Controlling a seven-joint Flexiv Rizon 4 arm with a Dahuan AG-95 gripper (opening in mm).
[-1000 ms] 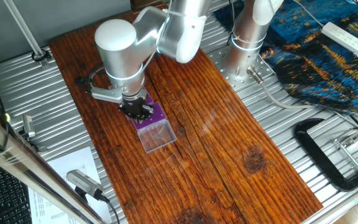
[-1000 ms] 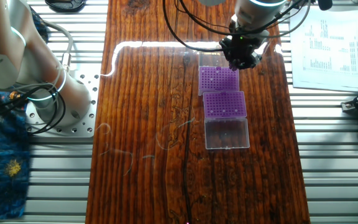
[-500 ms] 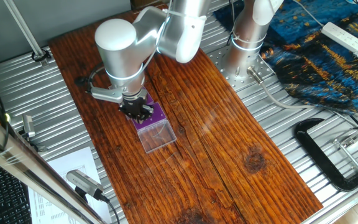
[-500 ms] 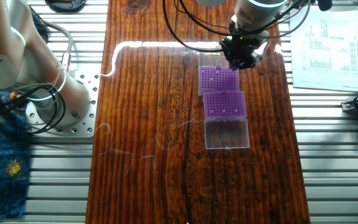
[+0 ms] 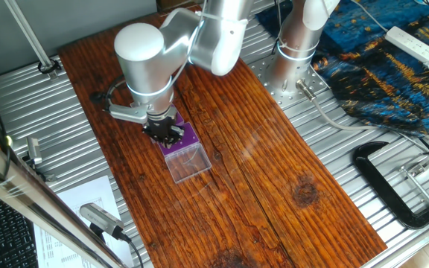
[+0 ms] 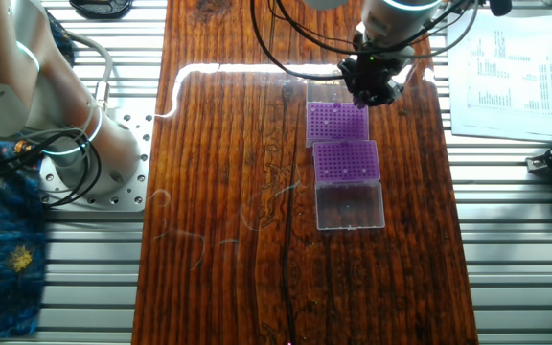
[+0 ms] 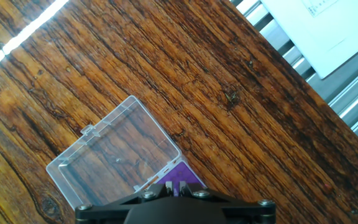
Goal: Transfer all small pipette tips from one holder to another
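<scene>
Two purple racks lie end to end on the wooden table, the far rack (image 6: 334, 124) and the near rack (image 6: 346, 160). A few small pipette tips (image 6: 352, 172) show as tiny white dots on the near rack. My gripper (image 6: 372, 92) is low over the far rack's right corner; it also shows in both fixed views (image 5: 165, 134). In the hand view the fingers (image 7: 166, 187) stand almost together over the purple rack (image 7: 185, 173). A small purple piece sits between them at my gripper (image 7: 174, 185).
A clear open lid (image 6: 350, 205) lies flat beyond the near rack; another clear lid (image 7: 114, 155) lies ahead of the fingers. Printed paper (image 6: 504, 67) lies on the metal bench right of the board. A black clamp (image 5: 389, 186) and the arm's base (image 6: 75, 144) stand off the board.
</scene>
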